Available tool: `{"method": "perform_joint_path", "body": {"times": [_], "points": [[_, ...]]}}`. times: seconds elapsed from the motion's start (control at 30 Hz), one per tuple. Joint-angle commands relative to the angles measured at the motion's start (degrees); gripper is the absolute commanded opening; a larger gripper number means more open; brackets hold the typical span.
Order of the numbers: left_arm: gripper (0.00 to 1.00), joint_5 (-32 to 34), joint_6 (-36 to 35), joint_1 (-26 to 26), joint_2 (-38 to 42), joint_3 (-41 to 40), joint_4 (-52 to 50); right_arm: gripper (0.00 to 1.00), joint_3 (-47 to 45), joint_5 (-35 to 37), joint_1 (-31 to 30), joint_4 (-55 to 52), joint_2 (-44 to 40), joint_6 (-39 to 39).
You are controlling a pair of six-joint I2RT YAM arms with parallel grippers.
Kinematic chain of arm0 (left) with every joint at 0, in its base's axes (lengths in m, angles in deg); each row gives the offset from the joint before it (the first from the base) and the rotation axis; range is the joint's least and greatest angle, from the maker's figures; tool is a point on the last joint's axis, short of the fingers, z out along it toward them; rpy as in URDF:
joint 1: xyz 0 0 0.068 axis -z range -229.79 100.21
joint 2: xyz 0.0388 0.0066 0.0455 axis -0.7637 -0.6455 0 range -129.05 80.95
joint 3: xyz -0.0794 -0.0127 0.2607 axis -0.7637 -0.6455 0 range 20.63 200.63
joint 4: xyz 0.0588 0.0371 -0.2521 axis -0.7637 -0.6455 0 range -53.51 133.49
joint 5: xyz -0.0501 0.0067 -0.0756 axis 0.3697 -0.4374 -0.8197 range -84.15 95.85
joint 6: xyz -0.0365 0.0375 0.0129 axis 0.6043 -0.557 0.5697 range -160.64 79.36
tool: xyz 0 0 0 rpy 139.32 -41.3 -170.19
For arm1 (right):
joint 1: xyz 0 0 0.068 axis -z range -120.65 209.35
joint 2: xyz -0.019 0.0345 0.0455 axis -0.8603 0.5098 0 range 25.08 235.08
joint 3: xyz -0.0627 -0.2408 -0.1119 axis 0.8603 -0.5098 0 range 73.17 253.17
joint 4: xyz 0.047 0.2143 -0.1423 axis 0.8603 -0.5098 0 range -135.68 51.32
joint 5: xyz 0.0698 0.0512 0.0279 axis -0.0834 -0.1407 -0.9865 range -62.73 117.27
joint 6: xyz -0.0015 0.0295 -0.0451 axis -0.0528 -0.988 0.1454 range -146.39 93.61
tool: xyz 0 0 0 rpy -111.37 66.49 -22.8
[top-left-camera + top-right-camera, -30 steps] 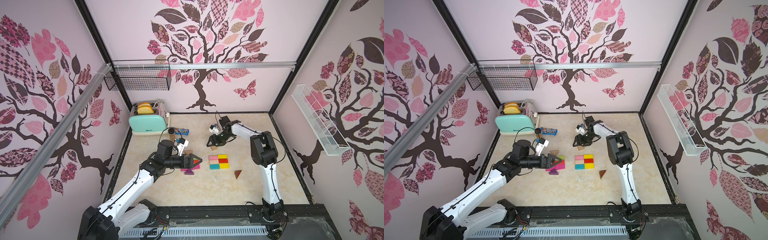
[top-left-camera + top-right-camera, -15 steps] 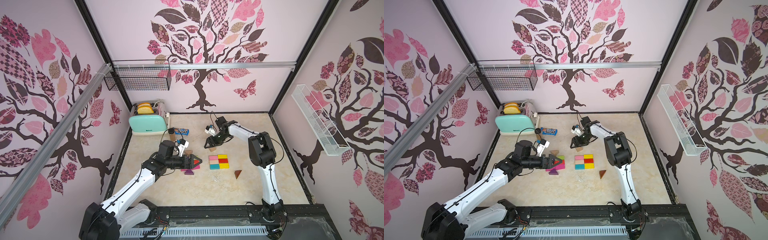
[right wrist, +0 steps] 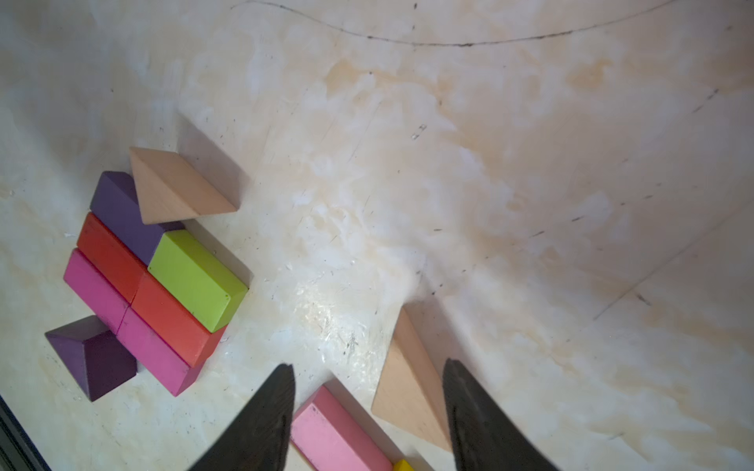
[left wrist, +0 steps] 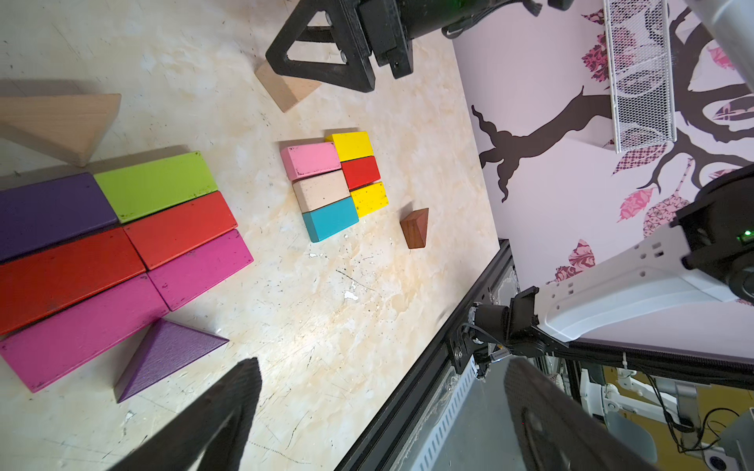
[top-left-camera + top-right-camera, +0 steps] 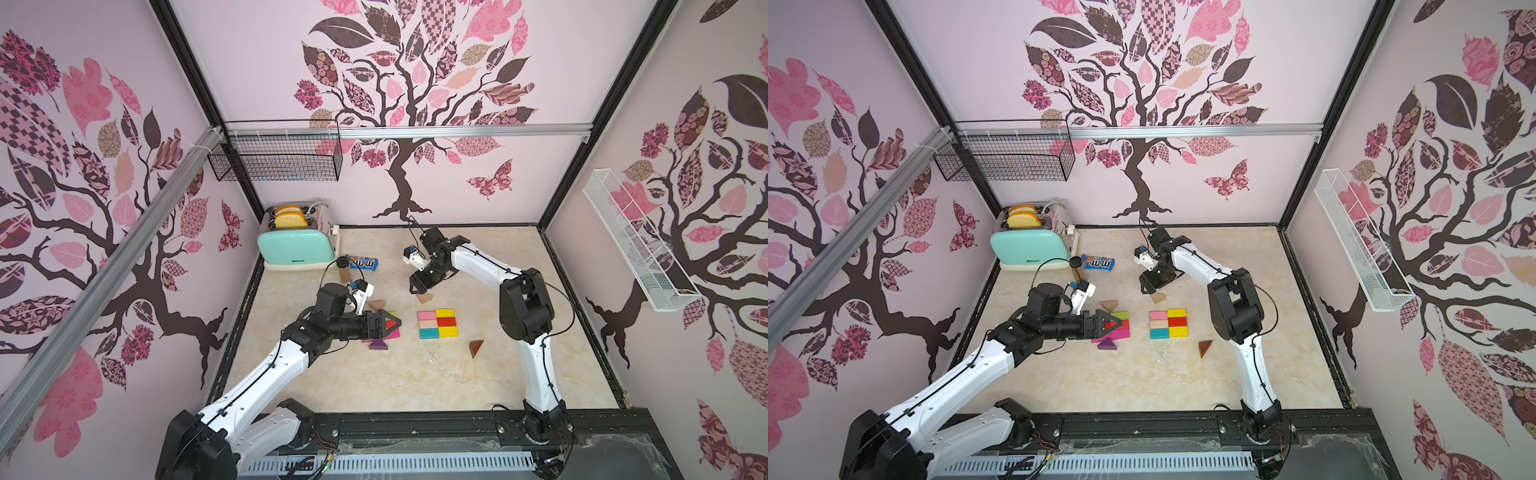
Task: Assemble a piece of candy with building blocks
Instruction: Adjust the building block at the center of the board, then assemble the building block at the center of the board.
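Right tool [image 5: 418,289] over tan triangle [image 5: 424,298] near block grid [image 5: 438,323]; bare tabletop [image 5: 498,237] behind.

In a top view we lose much of the left block cluster [image 5: 1122,330] under the left fingers [image 5: 1098,322]. In the right wrist view the frame edge cuts the pink block [image 3: 338,436], and the blurred right fingers [image 3: 261,424] hide a corner of a tan triangle [image 3: 408,387].

Robot lab test cell: tree-decal panel walls [image 5: 457,174], black frame [image 5: 615,83], wire basket [image 5: 276,160], toaster [image 5: 296,249], marble-look tabletop [image 5: 374,382].
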Motion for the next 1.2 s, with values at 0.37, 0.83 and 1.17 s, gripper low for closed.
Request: {"method": "perform_joint_path", "body": {"times": [0.37, 0.83, 1.17], "points": [[0.97, 0.68, 0.52, -0.24, 2.36, -0.46, -0.48, 0.59, 6.86, 10.39, -2.65, -5.58, 4.64, 3.3], [0.97, 0.68, 0.5, -0.24, 0.99, -0.2, 0.07, 0.38, 7.92, 11.45, -3.13, -6.45, 6.72, 4.82], [0.97, 0.53, 0.81, -0.24, 0.12, -0.15, 0.46, 0.25, 6.79, 13.39, -3.67, -6.76, 6.4, 7.33]]}}
